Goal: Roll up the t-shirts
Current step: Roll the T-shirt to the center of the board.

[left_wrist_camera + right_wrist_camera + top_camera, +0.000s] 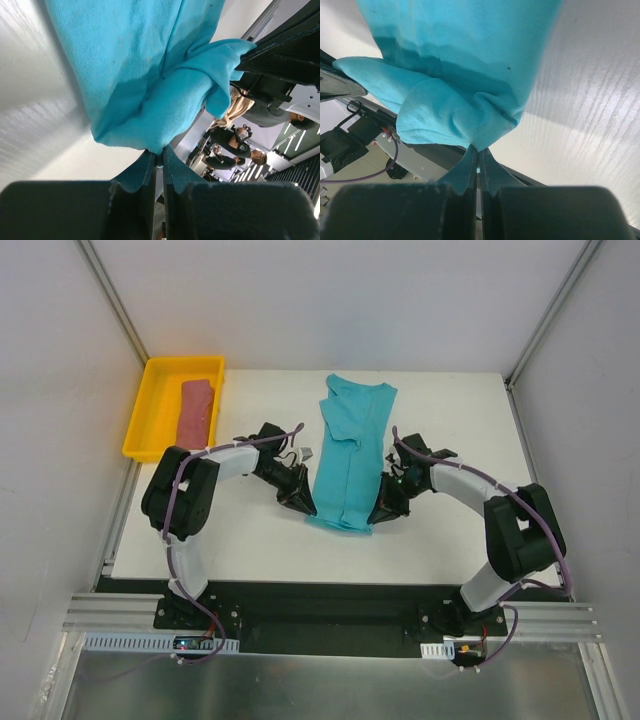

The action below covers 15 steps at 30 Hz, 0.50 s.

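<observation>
Wrist views showed left gripper [157,156] and right gripper [478,153] pinching the teal t-shirt [348,455] hem; only overhead showed the pink t-shirt [197,410] in the yellow tray [158,398].

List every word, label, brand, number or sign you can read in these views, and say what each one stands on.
No text can be read in any view.
The teal t-shirt: plain, no print or tag showing.
The red-pink t-shirt: plain.
The yellow tray: no marking visible.
The small board at the left arm's base: any marking is too small to read.
</observation>
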{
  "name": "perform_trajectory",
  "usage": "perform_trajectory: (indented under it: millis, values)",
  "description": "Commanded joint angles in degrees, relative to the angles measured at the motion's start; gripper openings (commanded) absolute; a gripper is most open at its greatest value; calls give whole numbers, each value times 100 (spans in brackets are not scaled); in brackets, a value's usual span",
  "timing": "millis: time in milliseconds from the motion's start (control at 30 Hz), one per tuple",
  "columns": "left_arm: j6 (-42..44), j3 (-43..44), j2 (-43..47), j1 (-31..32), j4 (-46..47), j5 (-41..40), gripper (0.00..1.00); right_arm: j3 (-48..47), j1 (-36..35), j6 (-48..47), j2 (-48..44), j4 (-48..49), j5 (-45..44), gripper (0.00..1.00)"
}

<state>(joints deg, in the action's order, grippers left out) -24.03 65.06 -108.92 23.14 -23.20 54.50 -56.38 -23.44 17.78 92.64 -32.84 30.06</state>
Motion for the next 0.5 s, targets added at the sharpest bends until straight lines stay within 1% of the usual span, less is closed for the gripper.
perform_trajectory:
  millis: [0,67,167,233,267,300,367,400,433,467]
  values:
    - [-31,323,-155,-107,-62,35,8,-163,24,199,17,-144,-202,1]
    - [-31,419,-191,-142,-62,26,9,-145,33,217,35,-109,-246,1]
    - [-14,551,-278,-160,-62,8,14,-110,50,200,79,32,-247,0]
    - [4,639,-296,-204,-88,-62,20,-119,85,164,131,295,-220,17]
    - [39,683,-270,-230,-175,-123,22,-180,155,138,131,409,-168,24]
    - [74,727,-157,-291,-219,-324,29,-250,182,-80,123,619,-107,34]
    - [398,955,2,-345,-464,-571,33,-539,304,-370,62,595,-106,40]
    - [573,1052,185,-362,-579,-764,34,-628,366,-511,18,386,-141,48]
    - [1010,1183,309,-371,-659,-887,36,-698,419,-887,-52,262,-272,51]
    - [1267,1176,441,-371,-703,-967,37,-769,524,-1117,-166,130,-386,53]
